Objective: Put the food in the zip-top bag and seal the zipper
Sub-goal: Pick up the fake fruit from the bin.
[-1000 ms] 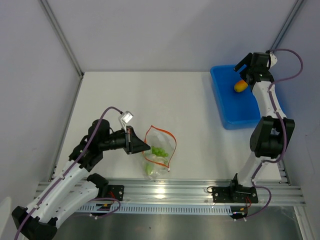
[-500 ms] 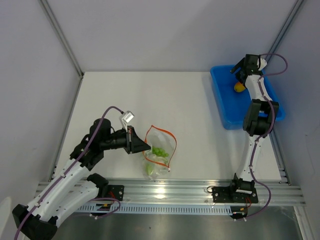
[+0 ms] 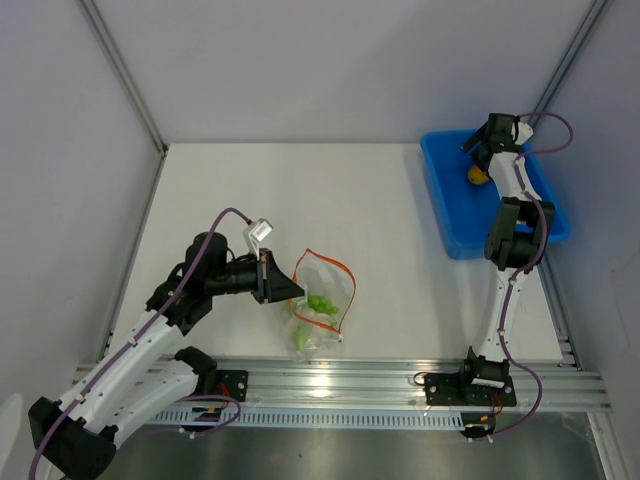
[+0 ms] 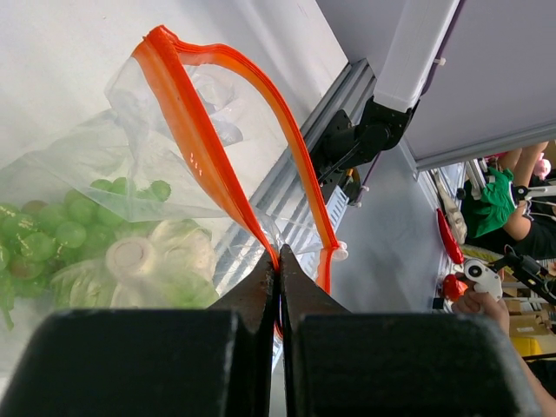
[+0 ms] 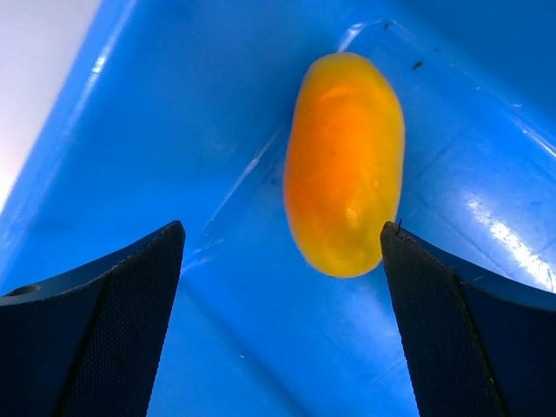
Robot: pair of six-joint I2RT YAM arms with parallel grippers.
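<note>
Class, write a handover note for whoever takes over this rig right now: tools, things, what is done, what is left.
Tools: left tool shut on the zipper at the bag corner, mouth open; right tool open over the fruit, not touching it.
Things: fruit lies in the tray; bag lies on the table.
Done: cauliflower and green cluster are in the bag.
Left: grasp fruit, bag it, seal zipper.

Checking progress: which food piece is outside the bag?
The orange-yellow fruit, lying in the blue tray; the cauliflower and green cluster are inside the bag.
</note>
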